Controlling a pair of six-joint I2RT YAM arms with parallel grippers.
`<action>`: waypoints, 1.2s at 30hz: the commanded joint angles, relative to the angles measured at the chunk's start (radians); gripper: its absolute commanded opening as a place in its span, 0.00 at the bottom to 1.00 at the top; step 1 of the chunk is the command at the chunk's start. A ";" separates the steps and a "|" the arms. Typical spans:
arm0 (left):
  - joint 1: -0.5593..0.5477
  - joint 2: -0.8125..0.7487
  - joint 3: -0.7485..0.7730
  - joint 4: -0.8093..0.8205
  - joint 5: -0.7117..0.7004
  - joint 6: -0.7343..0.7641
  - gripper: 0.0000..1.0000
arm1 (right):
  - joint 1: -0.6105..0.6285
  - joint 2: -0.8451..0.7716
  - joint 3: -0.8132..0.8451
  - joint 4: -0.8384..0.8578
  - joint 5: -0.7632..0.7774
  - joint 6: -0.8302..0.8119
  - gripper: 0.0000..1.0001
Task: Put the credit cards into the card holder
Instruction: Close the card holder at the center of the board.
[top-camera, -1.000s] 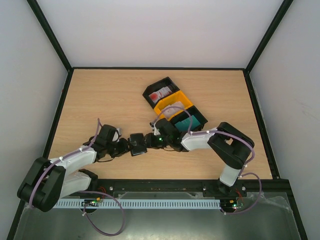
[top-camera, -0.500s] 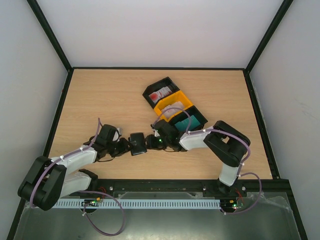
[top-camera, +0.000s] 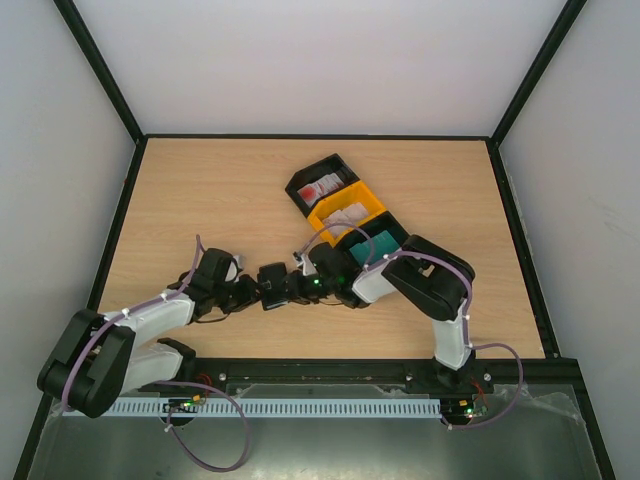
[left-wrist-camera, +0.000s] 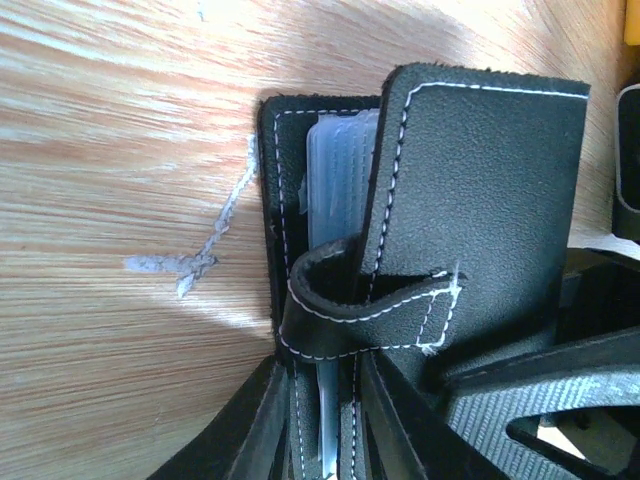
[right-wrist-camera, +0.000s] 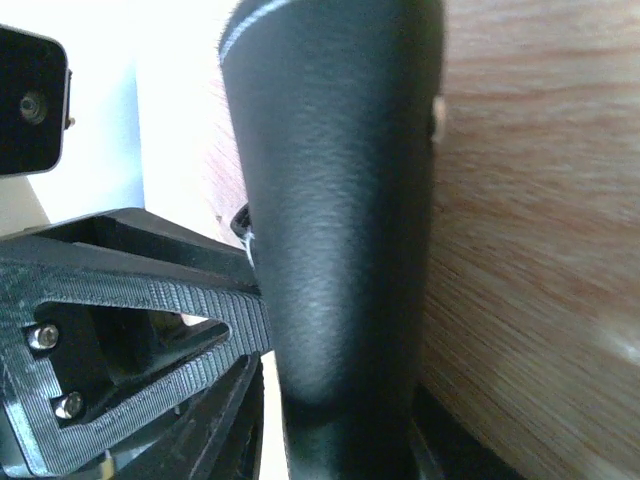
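Observation:
The black card holder (top-camera: 272, 285) lies between both grippers near the table's front middle. In the left wrist view the card holder (left-wrist-camera: 480, 190) has its flap raised and its strap looped, with ribbed clear sleeves showing inside. My left gripper (left-wrist-camera: 330, 440) is shut on its lower edge. My right gripper (right-wrist-camera: 350, 440) straddles a black leather fold of the card holder (right-wrist-camera: 340, 220), and a bright gap shows beside its left finger (right-wrist-camera: 235, 420). Credit cards lie in the trays: red-blotched white (top-camera: 322, 187), pale white (top-camera: 348, 213) and teal (top-camera: 376, 243).
Three bins stand in a diagonal row behind the right arm: a black tray (top-camera: 305, 180), a yellow tray (top-camera: 325, 215) and a second black tray (top-camera: 400, 235). A scuffed grey mark (left-wrist-camera: 190, 262) lies on the wood left of the holder. Black frame rails edge the table.
The right arm has swung left and its gripper has come up against the holder. The left gripper has closed slightly on the holder, which has hardly moved.

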 joint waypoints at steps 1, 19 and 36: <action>0.000 0.031 -0.031 -0.055 -0.055 0.006 0.24 | 0.008 0.012 -0.010 0.151 -0.058 0.060 0.27; 0.003 -0.322 0.188 -0.305 -0.357 0.022 0.59 | 0.009 -0.330 0.241 -0.974 0.685 -0.407 0.02; 0.004 -0.314 0.334 -0.292 -0.409 0.075 0.67 | 0.169 -0.167 0.486 -1.520 1.152 -0.317 0.06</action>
